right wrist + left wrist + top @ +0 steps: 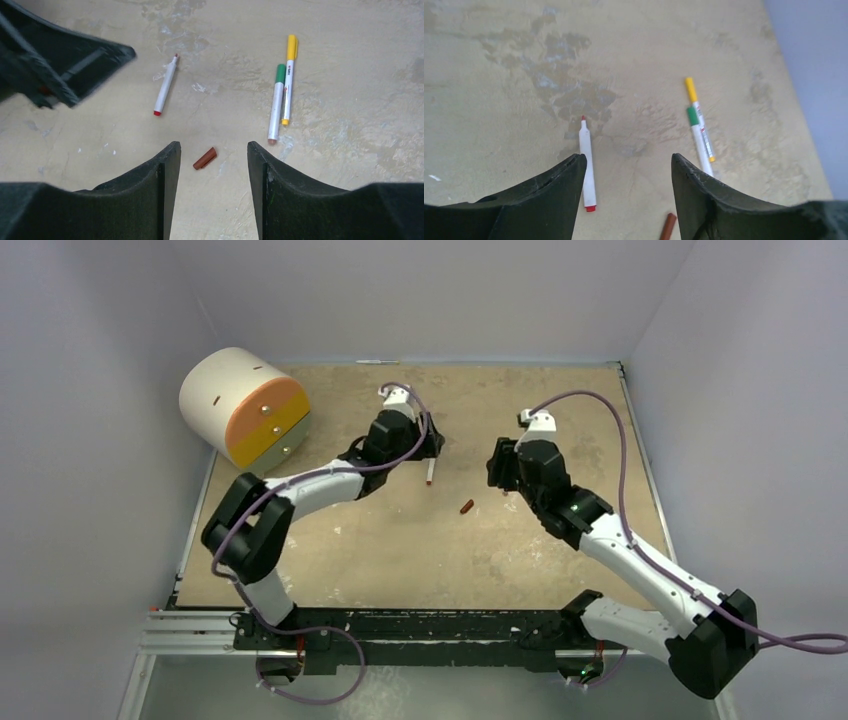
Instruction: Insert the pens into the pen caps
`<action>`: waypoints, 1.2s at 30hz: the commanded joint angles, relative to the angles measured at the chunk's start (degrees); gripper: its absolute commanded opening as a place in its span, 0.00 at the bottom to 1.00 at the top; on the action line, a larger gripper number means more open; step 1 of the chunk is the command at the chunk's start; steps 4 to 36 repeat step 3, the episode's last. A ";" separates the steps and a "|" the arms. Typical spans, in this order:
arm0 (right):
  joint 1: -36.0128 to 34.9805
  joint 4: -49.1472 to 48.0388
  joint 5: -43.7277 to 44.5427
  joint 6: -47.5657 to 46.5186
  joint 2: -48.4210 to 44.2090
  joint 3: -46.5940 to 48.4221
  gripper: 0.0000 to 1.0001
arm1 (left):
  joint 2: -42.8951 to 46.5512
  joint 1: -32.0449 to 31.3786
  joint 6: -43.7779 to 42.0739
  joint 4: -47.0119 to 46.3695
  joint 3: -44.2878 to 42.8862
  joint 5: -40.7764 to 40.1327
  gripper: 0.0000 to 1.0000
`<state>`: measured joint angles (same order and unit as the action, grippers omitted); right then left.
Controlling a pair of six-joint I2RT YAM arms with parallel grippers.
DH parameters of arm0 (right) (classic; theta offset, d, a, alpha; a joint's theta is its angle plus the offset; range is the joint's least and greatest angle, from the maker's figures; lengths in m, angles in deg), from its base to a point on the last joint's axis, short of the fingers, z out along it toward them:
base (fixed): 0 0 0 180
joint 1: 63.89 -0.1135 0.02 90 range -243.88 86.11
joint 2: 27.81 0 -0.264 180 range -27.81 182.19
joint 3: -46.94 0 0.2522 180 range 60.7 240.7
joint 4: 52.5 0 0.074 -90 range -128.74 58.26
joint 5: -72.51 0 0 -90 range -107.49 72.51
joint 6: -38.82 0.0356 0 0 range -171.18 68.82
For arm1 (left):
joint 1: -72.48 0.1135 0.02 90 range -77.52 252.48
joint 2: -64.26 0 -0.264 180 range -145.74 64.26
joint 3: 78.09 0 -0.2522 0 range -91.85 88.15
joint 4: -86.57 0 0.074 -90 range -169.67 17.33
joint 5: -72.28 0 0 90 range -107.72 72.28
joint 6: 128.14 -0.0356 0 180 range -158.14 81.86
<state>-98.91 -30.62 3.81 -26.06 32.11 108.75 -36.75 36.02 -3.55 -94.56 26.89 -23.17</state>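
Note:
A white pen with a red tip and red end (585, 165) lies uncapped on the table; it also shows in the top view (431, 472) and the right wrist view (165, 92). A dark red-brown cap (205, 158) lies loose beside it, also seen in the top view (466, 506) and the left wrist view (668, 227). A green-capped pen (276, 102) and a yellow-capped pen (288, 80) lie side by side. My left gripper (628, 157) is open and empty, above the red pen. My right gripper (213, 146) is open and empty, well above the loose cap.
A large white and orange cylinder (245, 405) lies at the back left of the table. The two gripper heads are close together near the table's middle; the left one (60, 60) shows in the right wrist view. Walls close in the table on three sides.

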 commanded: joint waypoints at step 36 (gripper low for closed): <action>0.31 -4.00 -2.51 1.96 -0.94 -1.99 0.54 | 9.87 -0.26 2.17 -1.26 2.18 -9.29 0.63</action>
